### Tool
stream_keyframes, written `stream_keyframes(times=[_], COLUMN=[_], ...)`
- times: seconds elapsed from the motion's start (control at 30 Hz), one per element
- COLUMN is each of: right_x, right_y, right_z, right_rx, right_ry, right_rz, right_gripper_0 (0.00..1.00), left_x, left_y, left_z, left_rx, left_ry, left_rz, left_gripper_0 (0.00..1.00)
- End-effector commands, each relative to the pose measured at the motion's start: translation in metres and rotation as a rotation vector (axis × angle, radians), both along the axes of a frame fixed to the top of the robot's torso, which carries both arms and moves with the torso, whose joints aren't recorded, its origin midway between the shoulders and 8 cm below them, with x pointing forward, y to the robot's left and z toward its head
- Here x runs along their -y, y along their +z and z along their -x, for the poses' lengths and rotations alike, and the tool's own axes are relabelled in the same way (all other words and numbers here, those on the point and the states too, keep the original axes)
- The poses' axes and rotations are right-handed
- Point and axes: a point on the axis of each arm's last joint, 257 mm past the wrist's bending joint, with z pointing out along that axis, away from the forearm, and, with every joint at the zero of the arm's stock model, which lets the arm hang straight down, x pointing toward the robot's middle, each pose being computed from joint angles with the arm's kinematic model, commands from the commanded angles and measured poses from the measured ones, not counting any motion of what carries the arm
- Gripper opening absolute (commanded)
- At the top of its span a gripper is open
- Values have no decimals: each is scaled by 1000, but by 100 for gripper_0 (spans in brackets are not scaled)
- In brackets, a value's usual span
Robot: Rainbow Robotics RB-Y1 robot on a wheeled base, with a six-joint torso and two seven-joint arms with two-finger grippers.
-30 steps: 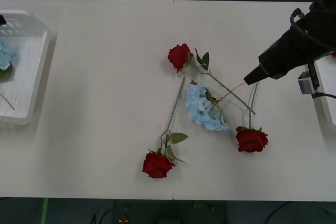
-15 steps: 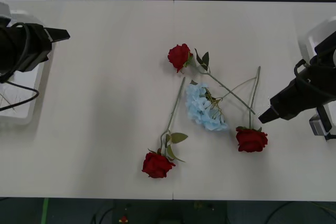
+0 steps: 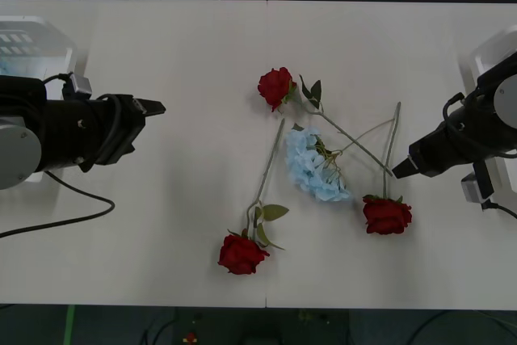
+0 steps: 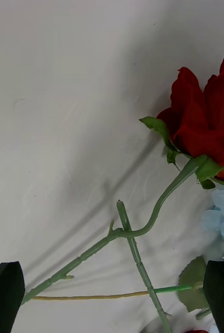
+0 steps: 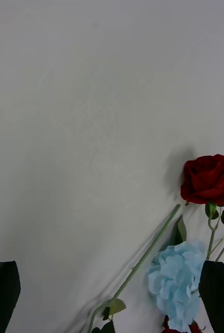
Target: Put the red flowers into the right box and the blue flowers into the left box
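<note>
Three red flowers lie mid-table: one far, one near, one at the right. A blue flower lies between them, its stem crossing theirs. My right gripper hovers open at the stem ends just right of the blue flower. Its wrist view shows the right-hand red flower, the crossed stems and a bit of the blue flower. My left gripper is open over bare table, well left of the flowers. Its view shows a red flower and the blue flower.
The left box sits at the table's far left, partly behind my left arm, with something pale blue inside. A corner of the right box shows at the right edge above my right arm. Bare table lies between my left gripper and the flowers.
My left arm has come out from over the left box and reached rightward across the table. My right gripper has dropped nearer and now sits by the stem ends.
</note>
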Motion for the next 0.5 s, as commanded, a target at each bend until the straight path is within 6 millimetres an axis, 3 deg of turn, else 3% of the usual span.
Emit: stream_keyframes(times=[0.03,0.2,0.5], right_x=[-18,-30,-42], right_y=[-3,-8,-13], right_z=[-13,-20,-39], right_rx=[33,43,60], right_ry=[26,26,0], right_rz=[12,5,15], right_gripper_0=[100,100,100], left_x=[37,55,64], left_y=[-8,-17,-18], left_z=[12,21,20], left_rx=[-8,-103,-173], left_ry=[16,154,421], left_rz=[28,107,136], left_gripper_0=[100,100,100])
